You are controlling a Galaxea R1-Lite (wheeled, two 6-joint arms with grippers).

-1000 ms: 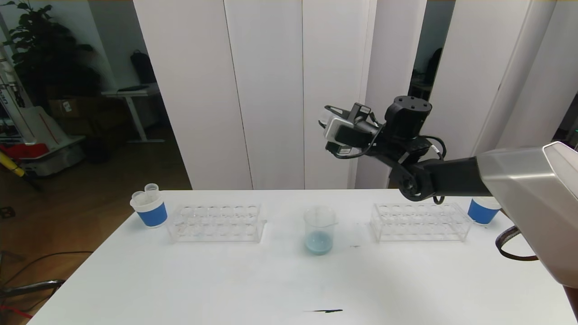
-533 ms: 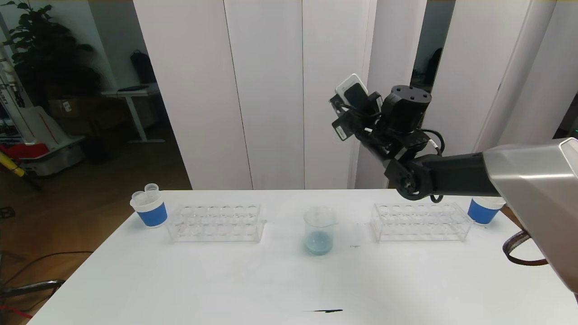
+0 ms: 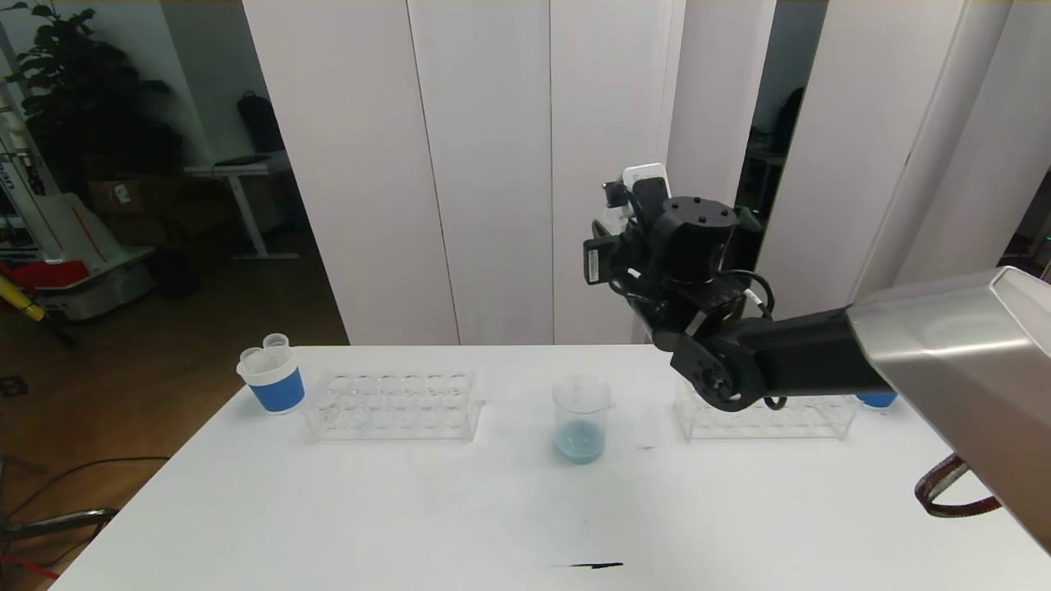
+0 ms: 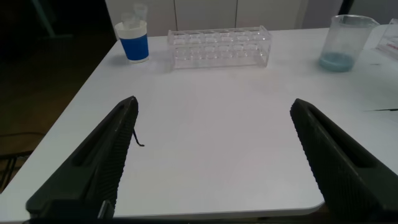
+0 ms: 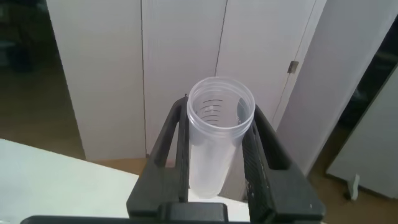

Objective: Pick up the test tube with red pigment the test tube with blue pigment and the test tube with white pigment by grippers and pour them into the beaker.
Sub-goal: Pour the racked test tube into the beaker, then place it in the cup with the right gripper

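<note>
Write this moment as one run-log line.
right gripper: raised behind beaker, shut on empty tube | left gripper: open, low over table | beaker: pale blue pigment

I'm working in a makeshift lab corner of an office: a white worktop (image 3: 328, 509) with clear tube racks (image 3: 392, 405), a beaker (image 3: 581, 419), white partition panels (image 3: 493, 164), a potted plant (image 3: 74, 90) behind.
</note>
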